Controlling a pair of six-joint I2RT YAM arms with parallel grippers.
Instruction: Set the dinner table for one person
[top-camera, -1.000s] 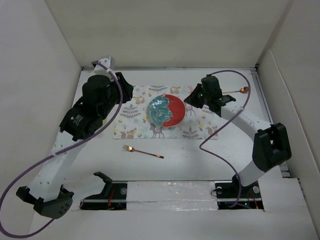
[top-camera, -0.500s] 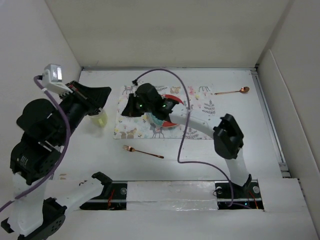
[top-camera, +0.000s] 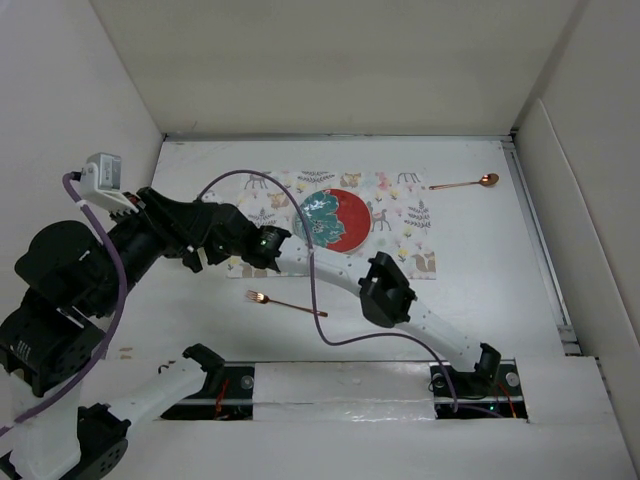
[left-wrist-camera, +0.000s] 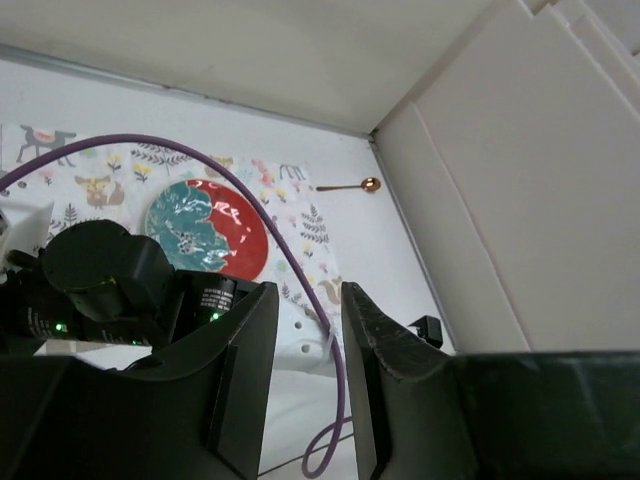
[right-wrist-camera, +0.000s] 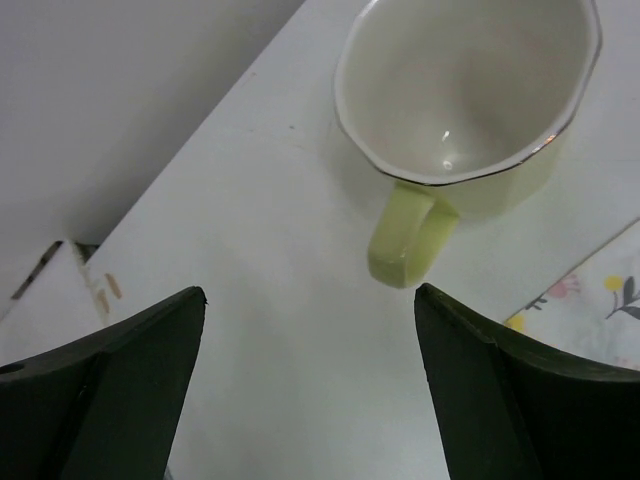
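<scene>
Mug (right-wrist-camera: 465, 90) (pale yellow) stands ahead of right tool (right-wrist-camera: 310, 292), spread wide.

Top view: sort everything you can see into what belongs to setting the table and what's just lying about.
Belongs to the job:
dinner table, placemat, plate, fork, spoon, mug (seen in the right wrist view)

Just there:
purple cable, side walls
</scene>
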